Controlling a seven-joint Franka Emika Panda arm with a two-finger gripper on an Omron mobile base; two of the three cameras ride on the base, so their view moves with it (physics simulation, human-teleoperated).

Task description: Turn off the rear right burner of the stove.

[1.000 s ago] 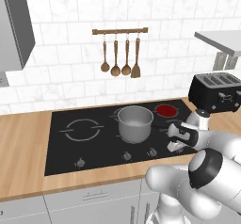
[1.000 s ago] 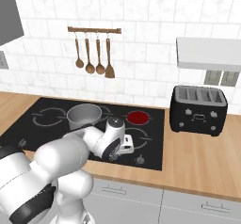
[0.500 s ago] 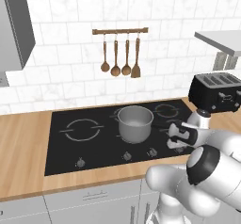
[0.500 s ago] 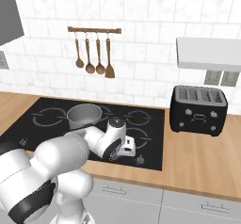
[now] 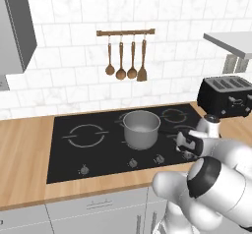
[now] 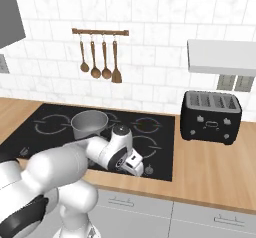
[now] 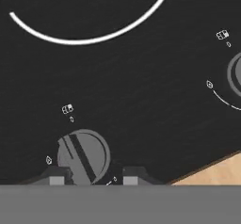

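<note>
**A:** Gripper point(image 7: 89, 180) first: where do you have it?

**B:** Low over the front right edge of the stove point(image 5: 108, 144), right at the knob row. In the hand view your two fingertips point(image 7: 56, 178) stand on either side of a round knob point(image 7: 84, 156), one at each flank of it. They look open around the knob, but the tips themselves sit at the bottom edge of the picture, so treat that as likely, not certain.

**A:** And the rear right burner?

**B:** It's at the back right of the glass, showing thin grey rings and no red glow point(image 5: 174, 115); from the right base view it sits behind the wrist point(image 6: 148, 123). The pot point(image 5: 141, 128) stands on the middle zone, just left of it, and the toaster point(image 6: 210, 116) is well apart on the counter point(image 6: 220, 172).

**A:** So what does the next move turn on?

**B:** The knob's bar. It runs tilted across the knob face, and your fingertips bracket the knob roughly across that line. The burner lies away from the gripper, toward the wall. With no glow there, I'd judge the burner off; you'd only need to lift straight off the knob.
</note>
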